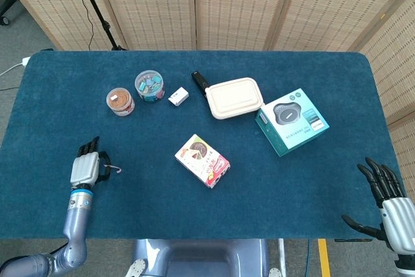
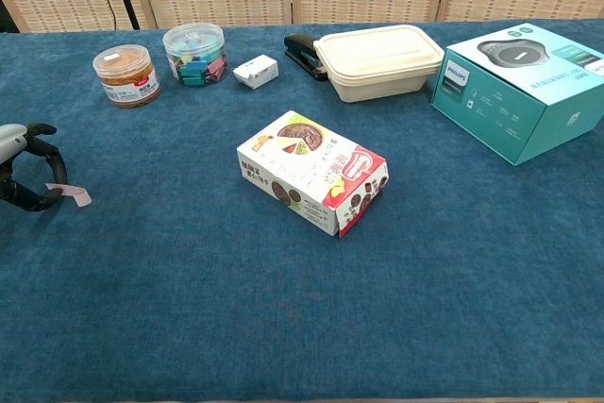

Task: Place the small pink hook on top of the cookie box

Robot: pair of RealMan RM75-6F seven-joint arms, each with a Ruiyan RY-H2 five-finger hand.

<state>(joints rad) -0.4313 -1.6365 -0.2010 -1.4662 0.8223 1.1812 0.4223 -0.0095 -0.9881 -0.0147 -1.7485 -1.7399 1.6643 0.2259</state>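
Observation:
The small pink hook (image 1: 115, 169) (image 2: 75, 196) lies low over the blue table (image 1: 149, 192) at the front left. My left hand (image 1: 84, 168) (image 2: 21, 169) curls around its near end, thumb and a finger pinching it. The cookie box (image 1: 202, 160) (image 2: 312, 173) lies flat near the middle of the table, well to the right of the hook. My right hand (image 1: 388, 200) hangs at the front right corner, over the table's edge, fingers spread and holding nothing. The chest view does not show it.
Along the back stand a brown-filled jar (image 1: 120, 102), a jar of coloured clips (image 1: 150, 86), a small white box (image 1: 178, 97), a black stapler (image 1: 199, 82), a cream lunch box (image 1: 235, 97) and a teal carton (image 1: 292, 121). Folding screens close off the back.

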